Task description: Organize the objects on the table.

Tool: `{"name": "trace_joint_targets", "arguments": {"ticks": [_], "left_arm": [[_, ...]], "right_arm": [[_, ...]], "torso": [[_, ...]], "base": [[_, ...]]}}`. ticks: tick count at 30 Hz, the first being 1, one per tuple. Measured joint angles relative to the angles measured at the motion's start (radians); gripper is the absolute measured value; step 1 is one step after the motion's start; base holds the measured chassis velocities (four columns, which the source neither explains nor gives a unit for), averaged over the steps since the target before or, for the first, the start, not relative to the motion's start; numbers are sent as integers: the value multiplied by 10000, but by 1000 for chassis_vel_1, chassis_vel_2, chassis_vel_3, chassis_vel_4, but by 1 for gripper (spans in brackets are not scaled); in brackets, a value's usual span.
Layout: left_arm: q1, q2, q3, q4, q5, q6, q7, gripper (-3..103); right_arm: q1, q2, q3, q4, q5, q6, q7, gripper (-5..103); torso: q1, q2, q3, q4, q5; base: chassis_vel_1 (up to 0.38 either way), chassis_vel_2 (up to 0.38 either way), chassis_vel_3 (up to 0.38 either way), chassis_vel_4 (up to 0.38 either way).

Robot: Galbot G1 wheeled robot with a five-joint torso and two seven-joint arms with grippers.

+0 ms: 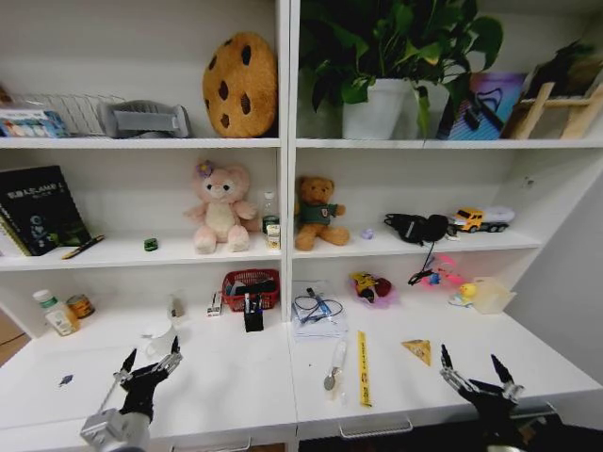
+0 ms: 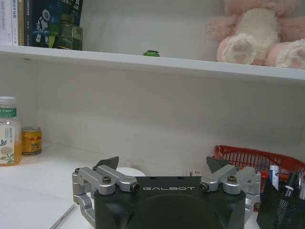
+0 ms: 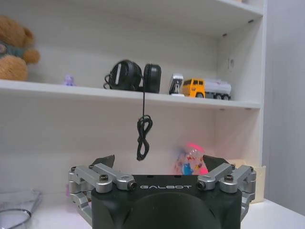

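Your red basket (image 1: 251, 289) sits at the back of the white worktop (image 1: 236, 377) against the shelf divider, holding dark items you can't make out — just in front of it stands a black mesh pen cup (image 1: 252, 318) with pens upright, also at the edge of the left wrist view (image 2: 281, 205). To the right, a clear plastic bag holds a coiled cable. The yellow ruler (image 1: 362, 367) lies flat, its long axis running from the shelf toward the front edge. The yellow triangle (image 1: 417, 350) lies near it, to its right. A green-labelled jar (image 1: 57, 313) and a small can (image 1: 80, 305) stand upright at far left. Both pincers hover open and empty over the front edge: left pincer (image 1: 151, 362), right pincer (image 1: 477, 365).
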Motion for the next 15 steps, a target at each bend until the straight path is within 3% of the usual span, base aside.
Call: {"name": "trace_joint_targets", "arguments": {"ticks": [4, 9, 15], "left_arm": [[5, -33, 1, 0, 0, -1, -2, 100], [-2, -41, 22, 0, 0, -2, -9, 100], [-9, -37, 42, 0, 0, 2, -21, 100]], "right_arm": [[803, -704, 2, -586, 534, -1096, 288, 100], [1580, -1269, -355, -1765, 569, -1604, 301, 100], [2060, -1543, -861, -2595, 464, -1632, 132, 100]], "torso": [[0, 0, 0, 0, -1], [0, 0, 1, -1, 2], [0, -1, 1, -3, 0]], "base": [[0, 0, 0, 0], [0, 0, 0, 0], [0, 0, 0, 0]]}}
